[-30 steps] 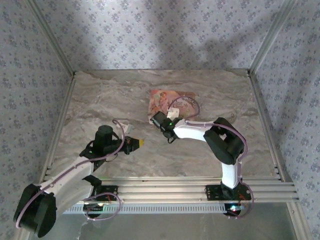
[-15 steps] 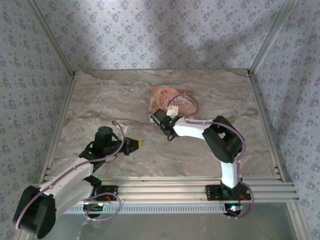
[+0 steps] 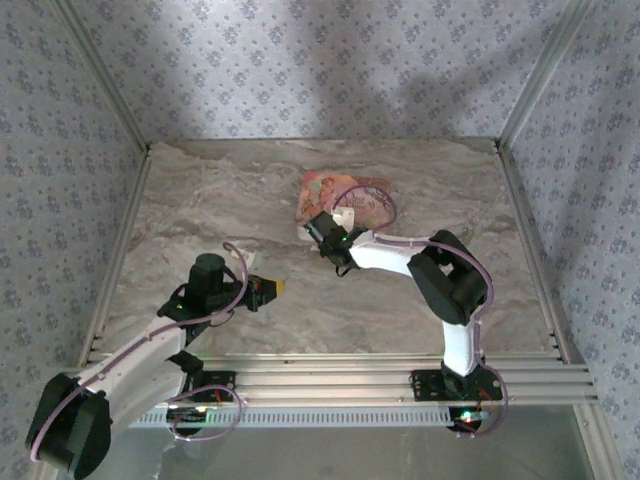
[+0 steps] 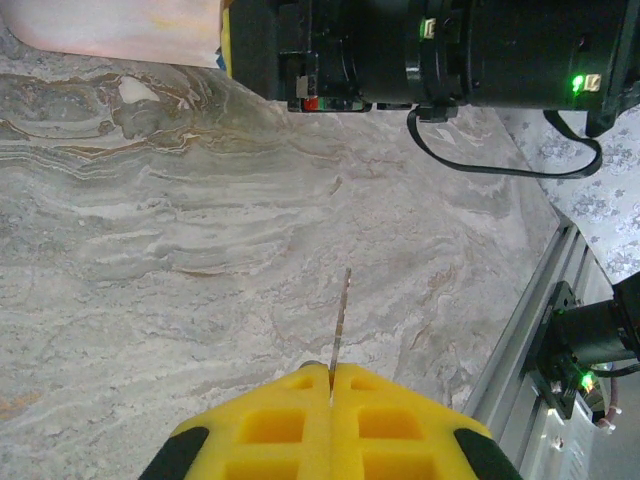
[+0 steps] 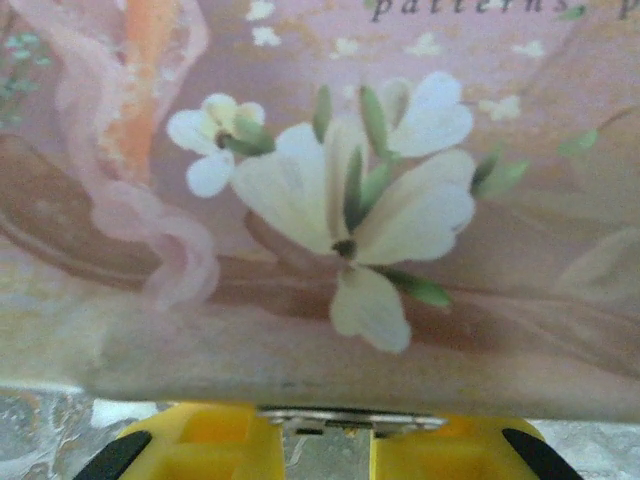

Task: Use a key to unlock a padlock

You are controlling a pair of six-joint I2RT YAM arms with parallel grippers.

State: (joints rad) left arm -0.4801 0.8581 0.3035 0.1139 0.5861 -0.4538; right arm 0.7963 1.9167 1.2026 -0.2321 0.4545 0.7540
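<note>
Top external: left gripper (image 3: 272, 288) sits over bare marble table (image 3: 200, 200), and right gripper (image 3: 311, 226) is at the pink packet (image 3: 330, 190)'s near-left edge. Left wrist: pads clenched on the key (image 4: 338, 320), blade edge-on, with the metal rail (image 4: 520, 330) nearby. Right wrist: packet reads "patterns". A silvery strip (image 5: 345, 418) spans the yellow fingertips at the packet's near edge; cannot tell whether it is the padlock or whether it is gripped.

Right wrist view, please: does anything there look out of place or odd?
Yes: a silvery metal strip peeks out at the near edge of the pink flowered packet, between the fingertips of the right gripper, mostly hidden.
</note>
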